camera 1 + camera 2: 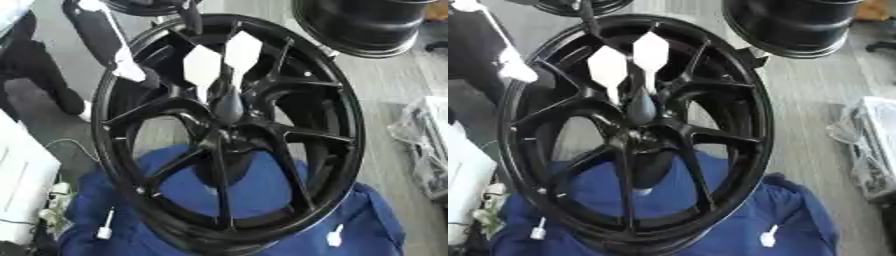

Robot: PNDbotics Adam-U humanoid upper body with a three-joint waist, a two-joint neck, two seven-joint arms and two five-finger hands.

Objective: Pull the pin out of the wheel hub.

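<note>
A black multi-spoke wheel hub (337, 125) stands tilted on a blue cloth (367, 220). At its centre sits a dark grey, drop-shaped piece (229, 107). Above it are two white kite-shaped pieces (202, 67), their narrow ends pointing down at the centre. A thin black part comes down from the top edge to the upper rim. Another black part, with a white strip (112, 42), enters from the upper left and ends over the rim's upper left. I cannot make out whether they belong to a hand. My right hand shows in neither view.
A second black wheel (363, 25) stands at the upper right, and part of another at the top edge. Two small white pins (535, 231) (768, 238) lie on the cloth. A clear plastic bag (429, 140) lies right; a white box (22, 185) stands left.
</note>
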